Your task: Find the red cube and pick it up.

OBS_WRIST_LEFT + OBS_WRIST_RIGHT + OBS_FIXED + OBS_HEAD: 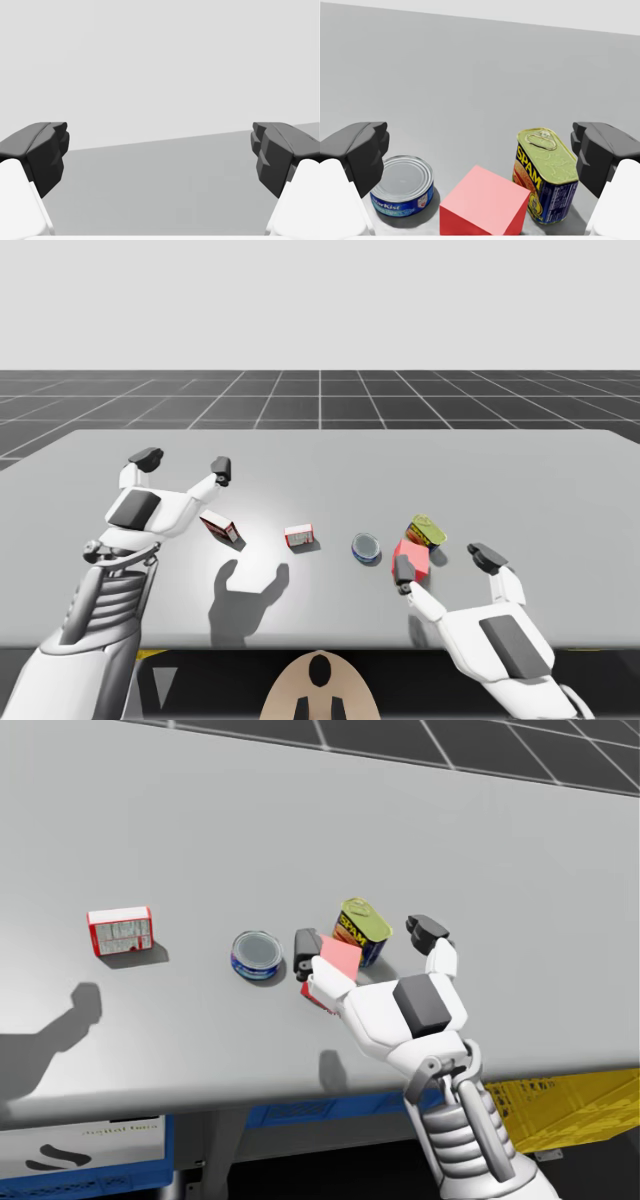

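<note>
The red cube (411,559) (338,957) lies on the grey table (560,500) between a flat round blue can (366,547) (257,954) and a blue rectangular can with a yellow-green lid (427,532) (362,930). My right gripper (445,566) (366,942) (480,152) is open and held above the table on the near side of the cube, one finger on each side of it. Seen from the right wrist, the cube (485,205) sits between the fingers, with the flat can (404,185) and the rectangular can (545,175) just beyond. Raised over the table's left part, my left gripper (184,464) (160,152) is open and holds nothing.
Two small red-and-white boxes lie left of the cans, one (220,528) near my left hand and one (299,536) (120,931) at mid-table. Under the table's near edge stand a blue crate (300,1115) and a yellow crate (560,1105).
</note>
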